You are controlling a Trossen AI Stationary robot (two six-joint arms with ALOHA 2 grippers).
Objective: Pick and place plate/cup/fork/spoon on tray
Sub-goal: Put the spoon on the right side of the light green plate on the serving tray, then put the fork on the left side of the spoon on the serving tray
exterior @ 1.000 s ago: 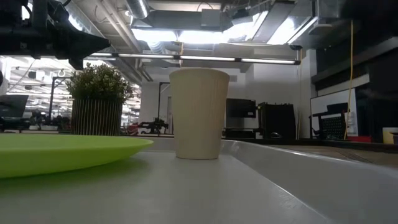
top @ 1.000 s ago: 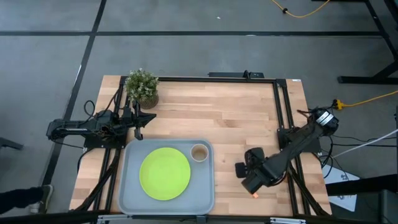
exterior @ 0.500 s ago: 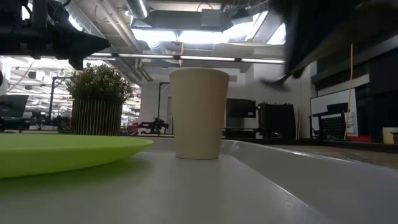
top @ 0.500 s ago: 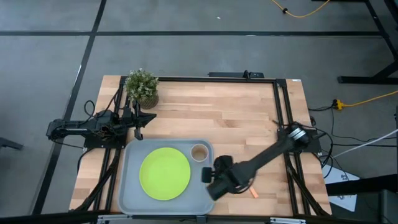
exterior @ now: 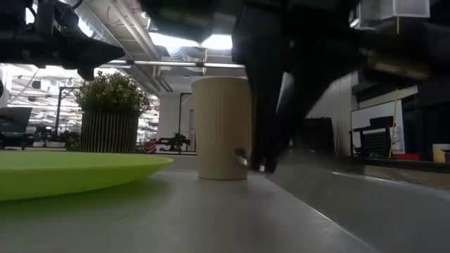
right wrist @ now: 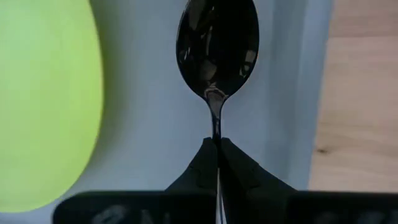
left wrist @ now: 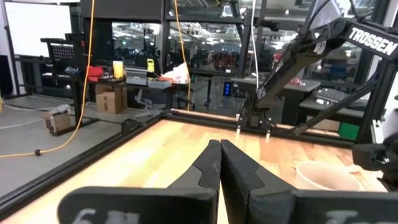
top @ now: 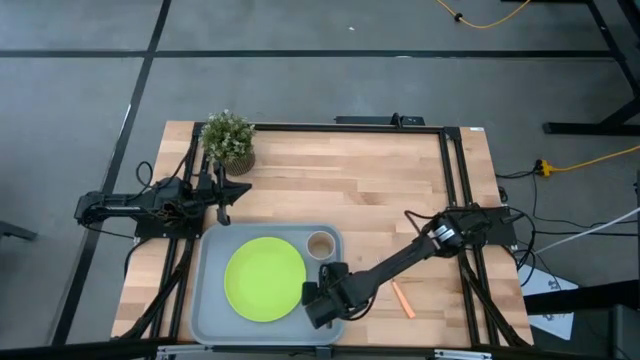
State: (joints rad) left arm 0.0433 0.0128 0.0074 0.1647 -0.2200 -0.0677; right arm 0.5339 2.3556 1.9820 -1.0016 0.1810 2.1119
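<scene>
The grey-blue tray point(top: 212, 318) lies at the table's near left. The lime-green plate point(top: 265, 278) rests flat in it, and the tan cup point(top: 321, 245) stands upright in its far right corner. My right gripper point(top: 312, 302) is over the tray's right part, between plate and rim, shut on the dark spoon point(right wrist: 217, 43). The fork point(top: 402, 299), orange handle showing, lies on the wood right of the tray. My left gripper point(top: 222, 200) is shut and empty beyond the tray's far left corner. My right gripper pinches the spoon's thin handle point(right wrist: 216, 132) between its two fingertips, just behind the bowl. The fingers point nearly straight down. The bowl point(right wrist: 217, 37) sticks out past the fingertips over the tray floor point(right wrist: 149, 124); whether it touches the tray I cannot tell.
A potted green plant point(top: 228, 140) stands at the table's far left. Black frame rails point(top: 452, 180) run along the table's sides. Bare wood point(top: 350, 180) spreads beyond the tray and to its right.
My right gripper has swept from the table's near right toward the left edge, past the fork and over the tray's right rim, and has come down beside the cup in the low view. The spoon has travelled with it. The fork's orange handle now lies uncovered.
</scene>
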